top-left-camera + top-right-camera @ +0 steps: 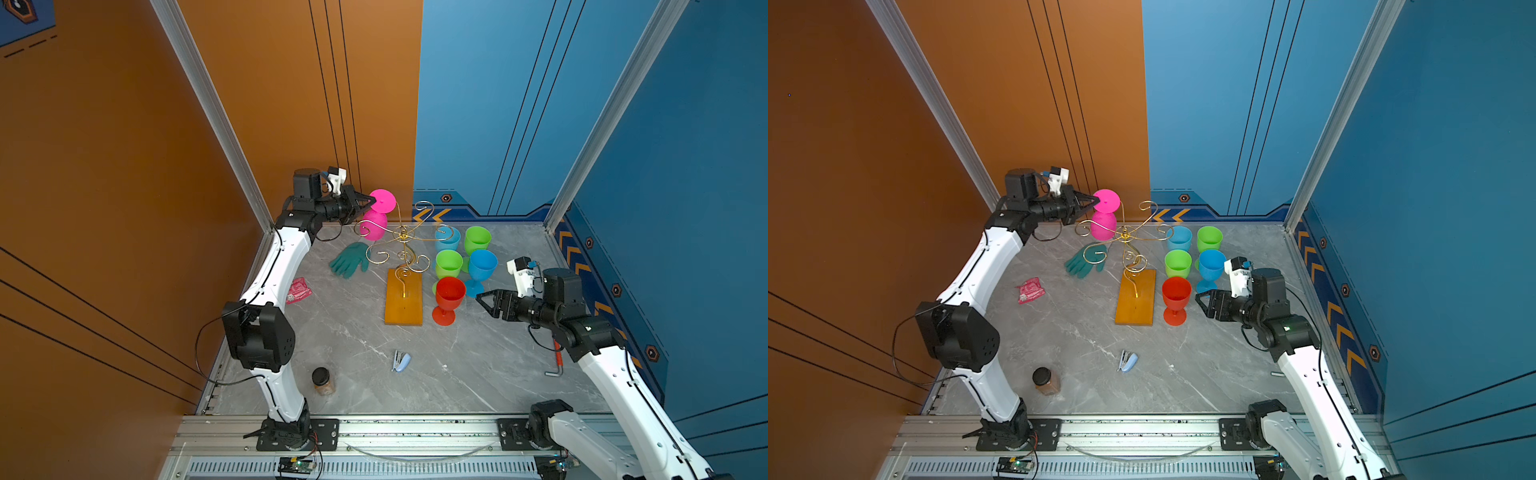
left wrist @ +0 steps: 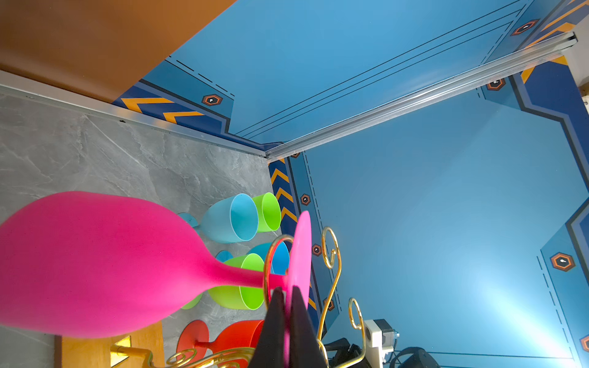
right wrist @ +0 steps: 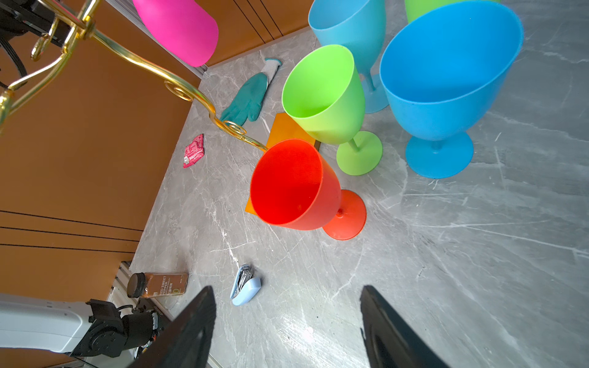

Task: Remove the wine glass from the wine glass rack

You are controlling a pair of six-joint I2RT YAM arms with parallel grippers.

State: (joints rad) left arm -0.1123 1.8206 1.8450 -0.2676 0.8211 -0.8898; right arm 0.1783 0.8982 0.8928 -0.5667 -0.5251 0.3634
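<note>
A pink wine glass (image 1: pixel 373 226) hangs upside down, its stem in a far-left curl of the wine glass rack (image 1: pixel 403 237), a gold wire stand on an orange-brown wooden base (image 1: pixel 404 301). My left gripper (image 1: pixel 372 202) is shut on the rim of the glass's flat foot (image 1: pixel 382 201). In the left wrist view the black fingers (image 2: pixel 274 318) pinch the thin pink foot (image 2: pixel 302 248), with the stem inside a gold loop (image 2: pixel 269 270). My right gripper (image 1: pixel 482 299) hovers open to the right of a red glass, and the right wrist view shows nothing between its fingers (image 3: pixel 197 318).
Several coloured glasses stand upright right of the rack: red (image 1: pixel 449 297), green (image 1: pixel 449 264) and blue (image 1: pixel 482 266) among them. On the table (image 1: pixel 478 374) lie a teal glove (image 1: pixel 350 259), pink packet (image 1: pixel 298 290), stapler (image 1: pixel 401 361), spice jar (image 1: pixel 323 380) and red-handled tool (image 1: pixel 557 361).
</note>
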